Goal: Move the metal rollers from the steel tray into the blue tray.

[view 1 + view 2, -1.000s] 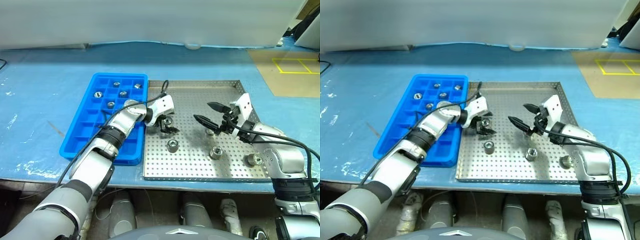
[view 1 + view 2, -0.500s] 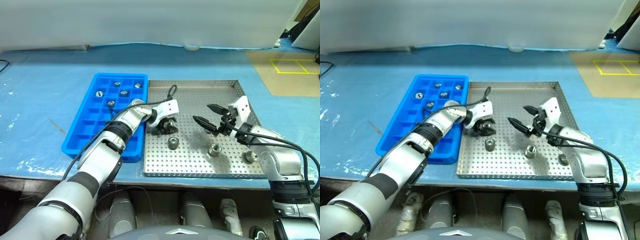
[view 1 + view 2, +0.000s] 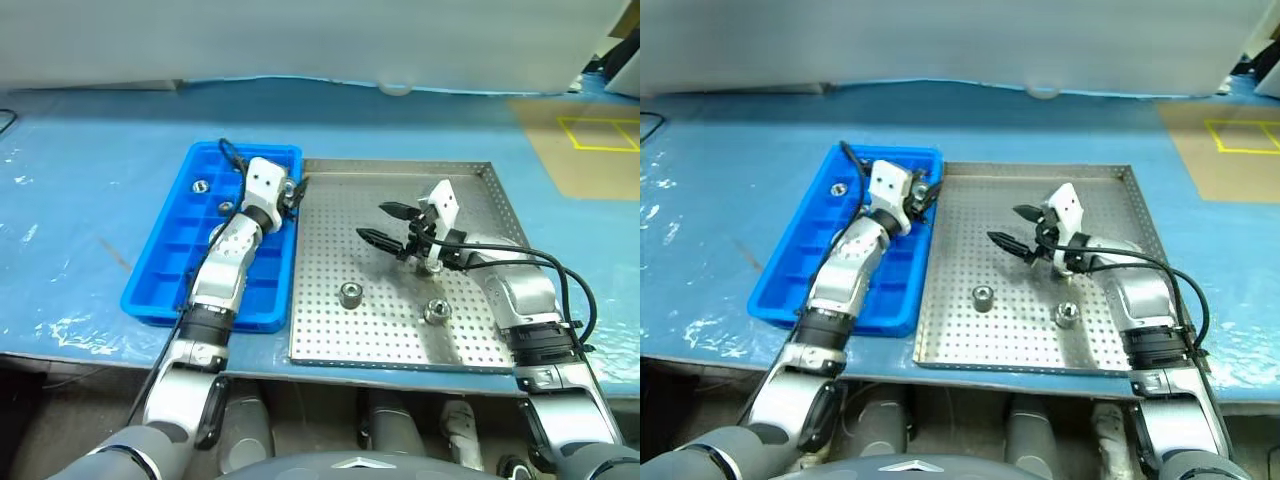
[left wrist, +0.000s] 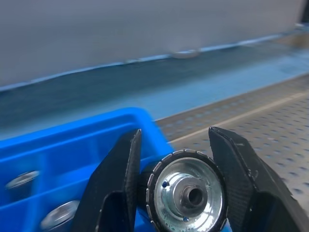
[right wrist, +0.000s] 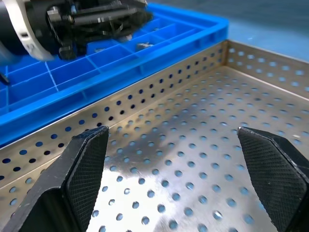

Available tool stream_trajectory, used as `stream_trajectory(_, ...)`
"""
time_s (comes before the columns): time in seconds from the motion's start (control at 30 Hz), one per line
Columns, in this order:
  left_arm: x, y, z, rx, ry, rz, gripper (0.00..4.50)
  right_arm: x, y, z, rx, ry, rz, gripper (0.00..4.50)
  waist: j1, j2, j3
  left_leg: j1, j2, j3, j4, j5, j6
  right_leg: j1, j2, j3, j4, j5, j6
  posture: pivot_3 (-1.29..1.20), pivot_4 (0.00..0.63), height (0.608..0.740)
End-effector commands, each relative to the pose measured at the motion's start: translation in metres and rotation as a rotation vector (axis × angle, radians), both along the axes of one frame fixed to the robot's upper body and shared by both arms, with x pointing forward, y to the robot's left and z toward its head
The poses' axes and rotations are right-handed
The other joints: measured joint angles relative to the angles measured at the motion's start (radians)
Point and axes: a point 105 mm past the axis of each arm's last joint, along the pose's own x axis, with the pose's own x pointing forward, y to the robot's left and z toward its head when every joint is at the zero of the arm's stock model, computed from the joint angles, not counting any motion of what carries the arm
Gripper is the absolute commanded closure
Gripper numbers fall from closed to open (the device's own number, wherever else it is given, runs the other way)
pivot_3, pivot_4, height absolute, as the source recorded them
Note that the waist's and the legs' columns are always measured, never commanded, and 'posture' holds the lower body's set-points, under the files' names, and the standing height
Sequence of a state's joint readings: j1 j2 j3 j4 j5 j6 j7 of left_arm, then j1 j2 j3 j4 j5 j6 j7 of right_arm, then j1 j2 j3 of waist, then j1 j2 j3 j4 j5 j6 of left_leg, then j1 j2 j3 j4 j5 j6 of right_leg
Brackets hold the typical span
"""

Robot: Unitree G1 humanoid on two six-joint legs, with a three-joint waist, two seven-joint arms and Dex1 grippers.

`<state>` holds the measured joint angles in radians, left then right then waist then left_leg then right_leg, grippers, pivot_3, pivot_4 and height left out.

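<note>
My left gripper (image 3: 291,191) is shut on a shiny metal roller (image 4: 186,189), held above the far right corner of the blue tray (image 3: 160,270). Five more rollers (image 3: 200,186) (image 3: 224,207) lie in the blue tray's far compartments. The steel tray (image 3: 400,185) sits to its right with two rollers (image 3: 350,294) (image 3: 436,311) on its near half. My right gripper (image 3: 386,223) hangs open and empty over the middle of the steel tray, its fingers (image 5: 87,159) spread wide above the perforated floor.
Both trays rest on a blue-covered table (image 3: 80,180). The steel tray's raised rim (image 5: 145,96) runs between the two trays. A brown floor patch with yellow tape (image 3: 590,140) lies at the far right.
My left gripper shut on a roller in the steel tray, lifted it and swung left over the blue tray. The right gripper drifted a little left, still open.
</note>
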<state>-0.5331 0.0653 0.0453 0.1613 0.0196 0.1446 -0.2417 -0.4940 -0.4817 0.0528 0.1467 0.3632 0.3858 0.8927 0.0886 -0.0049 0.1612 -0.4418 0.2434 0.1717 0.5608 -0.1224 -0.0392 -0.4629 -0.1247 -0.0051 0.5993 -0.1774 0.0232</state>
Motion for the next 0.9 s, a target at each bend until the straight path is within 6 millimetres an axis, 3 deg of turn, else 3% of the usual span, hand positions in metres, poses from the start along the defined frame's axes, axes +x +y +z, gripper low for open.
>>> stream_trajectory(0.03,-0.011,0.03,0.029,-0.057,-0.123,0.172,2.64,0.003,0.007,0.01,0.001,-0.042,0.054,0.0,0.012,0.0,0.0,0.0,0.0,0.0,0.0,0.0,-0.001,0.0,0.0,0.0,0.0,0.0,0.0,0.15,0.15,0.74)
stream_trajectory(0.17,-0.023,0.057,0.027,-0.06,-0.131,0.317,2.64,0.006,0.014,0.008,-0.013,-0.032,0.1,0.0,0.032,0.0,0.0,0.003,0.0,0.0,0.002,-0.001,-0.004,0.004,-0.001,0.0,-0.002,0.0,0.0,0.2,0.15,0.74)
stream_trajectory(0.5,-0.045,0.108,-0.01,-0.058,0.02,0.543,2.64,0.006,0.019,-0.002,-0.023,-0.011,0.131,0.0,0.043,0.0,0.0,0.002,0.0,-0.002,0.001,0.0,-0.006,0.004,0.0,-0.001,-0.002,0.0,0.001,0.22,0.15,0.74)
stream_trajectory(0.6,-0.046,0.108,-0.016,-0.057,0.049,0.525,2.64,0.004,0.019,-0.003,-0.022,-0.01,0.128,0.0,0.044,0.0,0.0,0.002,0.0,-0.002,0.001,0.0,-0.006,0.004,0.0,-0.001,-0.002,0.0,0.001,0.22,0.15,0.74)
stream_trajectory(0.73,-0.037,0.103,-0.025,-0.051,0.102,0.492,1.32,0.004,0.018,-0.003,-0.018,-0.013,0.114,0.0,0.045,0.0,0.0,0.002,0.0,-0.002,0.001,0.0,-0.006,0.004,0.0,-0.001,-0.002,0.0,0.001,0.19,0.15,0.74)
stream_trajectory(0.8,-0.03,0.096,-0.021,-0.064,0.095,0.442,0.7,0.003,0.016,-0.003,-0.018,-0.015,0.102,0.0,0.046,0.0,0.0,0.003,0.0,-0.002,0.001,0.0,-0.006,0.004,0.0,-0.001,-0.002,0.0,0.001,0.18,0.15,0.74)
stream_trajectory(0.9,-0.018,0.07,0.003,-0.094,0.016,0.268,0.7,0.003,0.01,-0.001,-0.013,-0.022,0.076,0.0,0.05,0.0,0.0,0.003,0.0,-0.002,0.001,0.0,-0.007,0.004,0.0,-0.001,0.0,0.0,0.001,0.14,0.15,0.74)
